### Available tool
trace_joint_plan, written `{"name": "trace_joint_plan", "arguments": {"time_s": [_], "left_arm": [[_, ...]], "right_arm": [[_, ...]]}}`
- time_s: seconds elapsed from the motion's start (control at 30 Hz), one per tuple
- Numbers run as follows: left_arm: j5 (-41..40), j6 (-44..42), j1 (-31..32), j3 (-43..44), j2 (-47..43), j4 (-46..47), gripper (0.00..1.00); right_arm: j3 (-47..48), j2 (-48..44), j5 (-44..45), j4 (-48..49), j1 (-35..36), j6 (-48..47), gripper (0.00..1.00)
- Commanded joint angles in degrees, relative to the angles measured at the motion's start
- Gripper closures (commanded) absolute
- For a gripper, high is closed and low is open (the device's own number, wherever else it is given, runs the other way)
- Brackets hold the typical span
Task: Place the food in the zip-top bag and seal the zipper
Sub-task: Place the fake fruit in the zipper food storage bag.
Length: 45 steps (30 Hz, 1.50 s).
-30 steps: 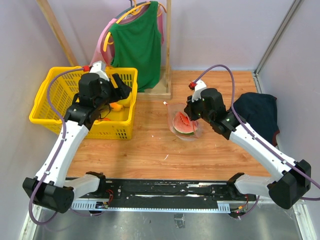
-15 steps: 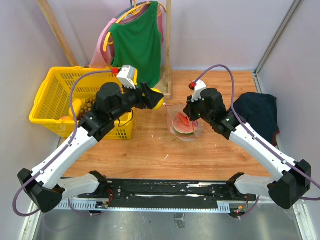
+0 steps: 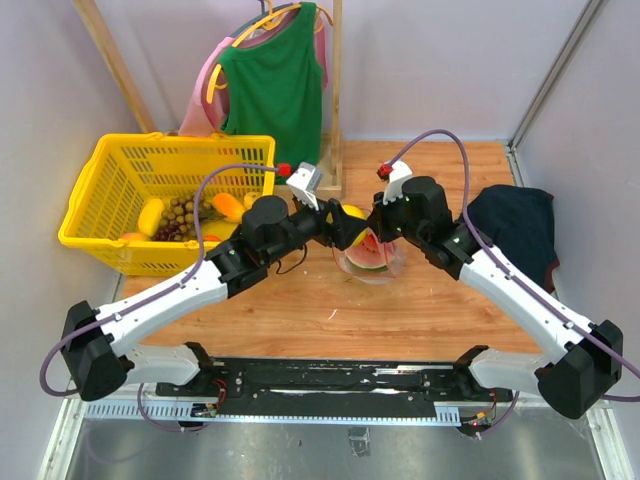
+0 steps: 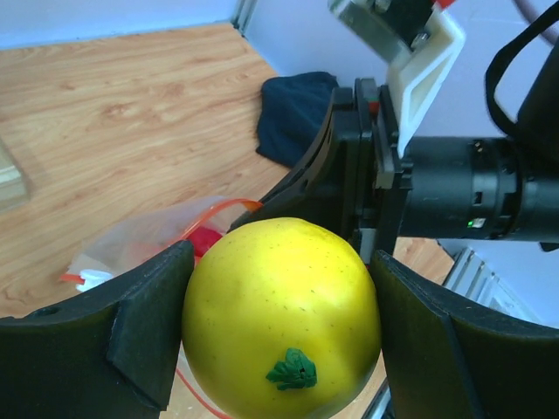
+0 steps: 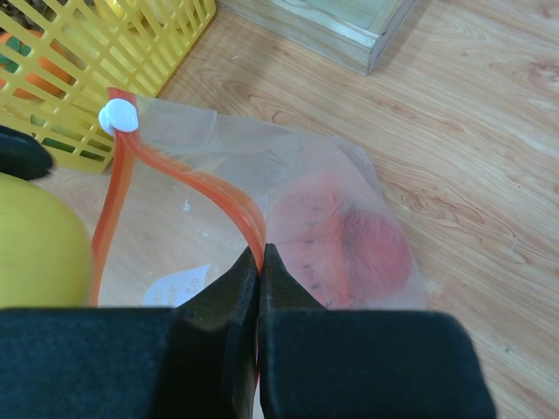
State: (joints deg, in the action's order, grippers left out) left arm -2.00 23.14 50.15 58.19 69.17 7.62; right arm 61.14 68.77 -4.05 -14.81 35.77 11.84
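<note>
The zip-top bag (image 3: 372, 264) lies on the wooden surface (image 3: 300, 300), near the middle. Behind it stands the base of a wooden rack (image 3: 322, 180). The yellow basket (image 3: 100, 245) is to its left and a navy cloth (image 3: 515, 225) is well apart on the right. Bare wood is left open in front of the bag.

The bag's mouth is turned toward the basket side. The zipper (image 5: 210, 188) runs from its white slider (image 5: 120, 116) at the far left to the right end effector (image 5: 260, 262), so the mouth is held up and open. The right end effector is closed tight on the zipper. A watermelon slice (image 5: 349, 244) is seen inside the bag.

A yellow toy fruit (image 4: 281, 305) is gripped between the two pads of the left end effector (image 3: 347, 222), with its green mark facing the wrist camera. It is held just beside the bag's mouth, close to the right end effector.

One second ago the left end effector was over the basket. Now it is at the bag. The bag and the right arm are seen in the same place.
</note>
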Motion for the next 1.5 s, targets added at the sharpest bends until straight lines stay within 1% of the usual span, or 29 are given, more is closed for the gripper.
{"name": "trace_joint_plan", "arguments": {"time_s": [0.0, 0.23, 0.4, 0.53, 0.63, 0.7, 0.83, 1.1, 1.27, 1.47], "left_arm": [[-2.92, -2.76, 2.05, -2.06, 1.51, 7.06, 0.57], [-6.47, -4.44, 3.09, -4.16, 5.29, 6.49, 0.54], [-11.04, -5.95, 3.37, -3.61, 7.64, 4.71, 0.49], [-14.53, -6.80, 3.46, -2.75, 8.75, 3.06, 0.39], [-15.15, -7.13, 3.46, -2.58, 9.12, 3.10, 0.28], [-15.06, -7.07, 3.50, -2.46, 9.34, 3.04, 0.23], [-14.58, -6.88, 3.50, -2.21, 9.26, 2.82, 0.15], [-14.13, -6.20, 3.55, -1.58, 8.08, 1.48, 0.03], [-13.82, -4.16, 3.55, 0.06, 6.16, -2.43, 0.02], [-15.41, 0.64, 3.55, 2.63, 3.00, -12.00, 0.04]], "right_arm": [[0.58, -1.94, -0.86, 1.55, 0.69, 0.62, 0.99], [0.38, -2.23, -1.31, 1.86, 0.70, 0.91, 0.99], [0.30, -2.25, -1.95, 1.92, 0.70, 0.99, 0.99], [0.19, -2.24, -2.24, 1.96, 0.70, 1.04, 0.99], [0.23, -2.05, -2.59, 1.98, 0.70, 1.09, 0.99], [0.19, -1.93, -2.76, 2.07, 0.71, 1.19, 0.99], [0.03, -1.89, -3.01, 2.24, 0.68, 1.35, 0.99], [0.03, -1.86, -3.22, 2.42, 0.71, 1.51, 0.99], [0.02, -1.84, -3.33, 2.56, 0.71, 1.61, 0.99], [-0.16, -1.84, -3.22, 2.63, 0.71, 1.61, 0.99]]}}
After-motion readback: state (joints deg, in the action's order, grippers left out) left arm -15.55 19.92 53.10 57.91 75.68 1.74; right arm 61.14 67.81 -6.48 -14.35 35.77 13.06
